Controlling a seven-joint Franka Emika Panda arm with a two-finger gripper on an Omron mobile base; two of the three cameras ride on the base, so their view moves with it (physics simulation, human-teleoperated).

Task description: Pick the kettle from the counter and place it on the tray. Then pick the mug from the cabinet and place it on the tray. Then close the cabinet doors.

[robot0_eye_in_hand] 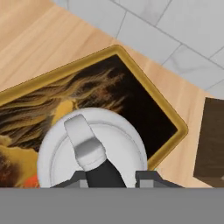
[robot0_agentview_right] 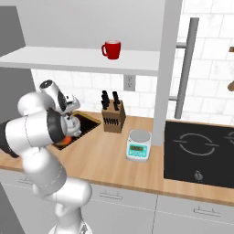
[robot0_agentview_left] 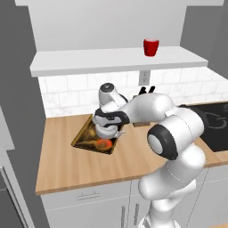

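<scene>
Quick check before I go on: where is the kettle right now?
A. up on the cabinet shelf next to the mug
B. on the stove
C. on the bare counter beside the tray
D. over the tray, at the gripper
D: the kettle sits within the tray rim in the hand view, its dark handle between the gripper fingers, while the mug stands alone on the shelf.

Counted items, by kind.
One kettle (robot0_agentview_left: 105,129), one tray (robot0_agentview_left: 83,137), one red mug (robot0_agentview_right: 111,49) (up on the shelf), one knife block (robot0_agentview_right: 113,118), one kitchen scale (robot0_agentview_right: 138,145), one wall outlet (robot0_agentview_left: 143,78).
</scene>
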